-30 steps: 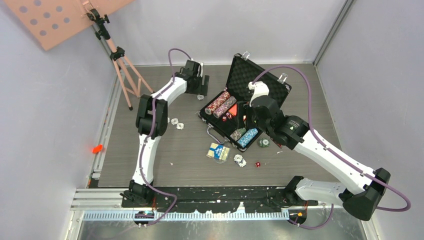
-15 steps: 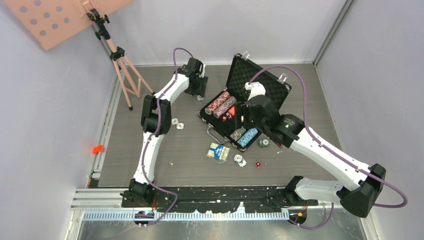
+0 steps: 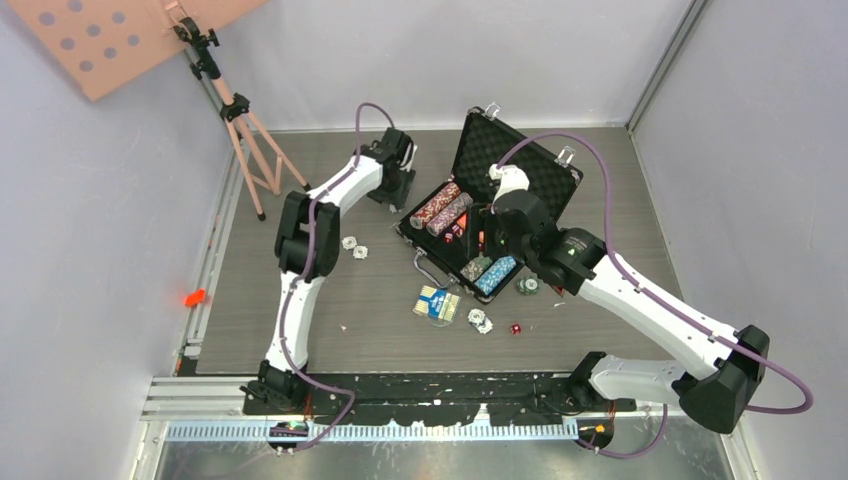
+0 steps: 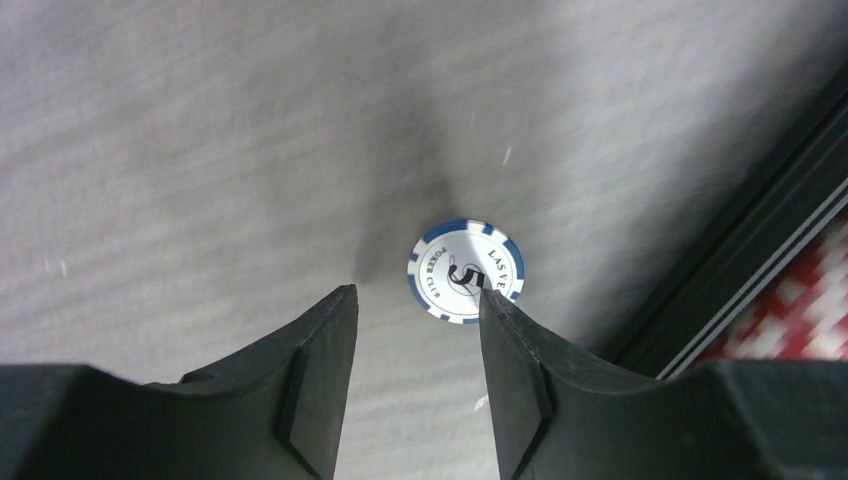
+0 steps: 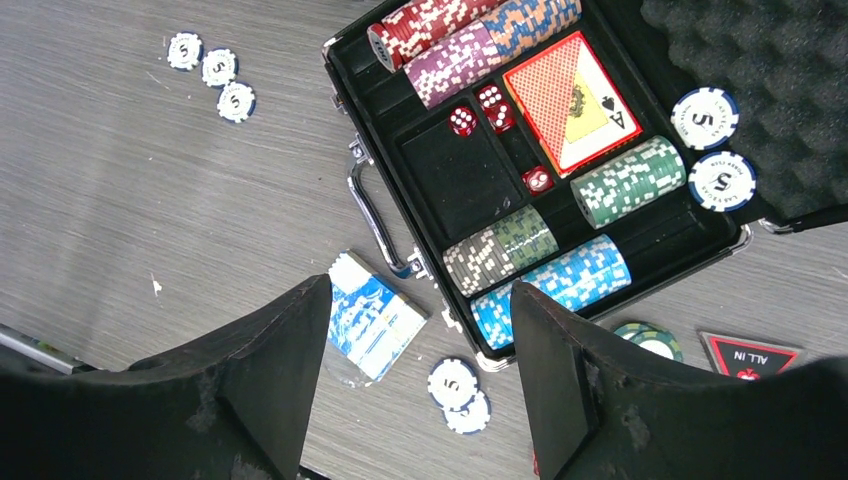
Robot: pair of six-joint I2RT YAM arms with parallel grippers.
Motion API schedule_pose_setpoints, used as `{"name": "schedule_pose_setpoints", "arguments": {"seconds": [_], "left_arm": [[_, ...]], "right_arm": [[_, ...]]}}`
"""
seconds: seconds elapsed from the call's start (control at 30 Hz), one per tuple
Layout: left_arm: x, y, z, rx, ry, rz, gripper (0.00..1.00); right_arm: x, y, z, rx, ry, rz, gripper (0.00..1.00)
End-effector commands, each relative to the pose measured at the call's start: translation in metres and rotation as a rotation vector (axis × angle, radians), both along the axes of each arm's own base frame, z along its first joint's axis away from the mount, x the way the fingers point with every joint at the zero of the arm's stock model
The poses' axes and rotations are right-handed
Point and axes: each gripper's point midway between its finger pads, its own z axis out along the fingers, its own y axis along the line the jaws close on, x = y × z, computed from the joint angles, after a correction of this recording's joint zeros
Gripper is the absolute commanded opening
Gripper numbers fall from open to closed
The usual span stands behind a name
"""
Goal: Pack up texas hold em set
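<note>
The black briefcase [image 3: 515, 160] lies open, its tray [image 5: 455, 180] holding rows of poker chips [image 5: 550, 290], a red card deck [image 5: 570, 100] and red dice [image 5: 497, 105]. Two white chips [image 5: 705, 118] rest on the lid foam. My left gripper [image 4: 415, 295] hangs open just left of the case [image 3: 400, 187]; a white-and-blue chip [image 4: 466, 272] lies flat on the table at its right fingertip, not between the fingers. My right gripper [image 5: 420, 290] is open and empty above the tray [image 3: 485, 232]. On the table lie a blue deck [image 5: 375, 315] and two loose chips [image 5: 455, 385].
Three white chips [image 3: 354, 247] lie left of the case. A green chip [image 3: 527, 287], an "ALL IN" marker [image 5: 750, 355] and a red die [image 3: 516, 329] sit near its front right corner. A pink tripod [image 3: 240, 120] stands at the back left.
My left arm has shifted slightly toward the front and its fingers have come closer together. The right arm has barely moved over the tray.
</note>
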Motion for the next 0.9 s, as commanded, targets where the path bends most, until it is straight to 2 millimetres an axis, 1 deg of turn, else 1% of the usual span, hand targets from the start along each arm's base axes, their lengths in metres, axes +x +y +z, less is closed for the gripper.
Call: {"name": "schedule_pose_setpoints", "arguments": {"seconds": [0.0,0.1,0.2,0.33,0.43,0.5,0.63,0.7,0.77,0.83,0.87], "left_arm": [[-0.063,0.044,-0.014,0.134,0.143,0.043,0.5],[-0.084,0.051,-0.016,0.128,0.154,0.046,0.48],[-0.101,0.061,-0.014,0.138,0.16,0.062,0.48],[-0.119,0.071,-0.004,0.141,0.166,0.091,0.48],[-0.128,0.073,0.008,0.117,0.155,0.102,0.48],[-0.129,0.068,0.013,0.077,0.127,0.093,0.48],[-0.112,0.061,0.035,0.018,0.021,0.091,0.52],[-0.107,0.056,0.046,-0.008,-0.009,0.084,0.58],[-0.105,0.05,0.052,-0.039,-0.024,0.061,0.67],[-0.105,0.044,0.053,-0.065,-0.026,0.031,0.76],[-0.105,0.042,0.052,-0.074,-0.023,0.015,0.78]], "right_arm": [[-0.001,0.003,0.013,0.072,-0.027,-0.009,0.71],[-0.004,0.006,0.013,0.088,-0.018,0.006,0.71],[-0.006,0.009,0.014,0.101,-0.01,0.023,0.71],[-0.008,0.012,0.014,0.11,-0.001,0.036,0.7],[-0.009,0.013,0.014,0.116,0.005,0.041,0.7],[-0.01,0.013,0.014,0.119,0.007,0.042,0.7],[-0.012,0.013,0.013,0.116,0.015,0.046,0.7],[-0.012,0.013,0.012,0.112,0.02,0.048,0.7],[-0.013,0.011,0.012,0.108,0.02,0.046,0.7],[-0.013,0.01,0.011,0.104,0.019,0.042,0.7],[-0.013,0.009,0.01,0.102,0.022,0.041,0.7]]}}
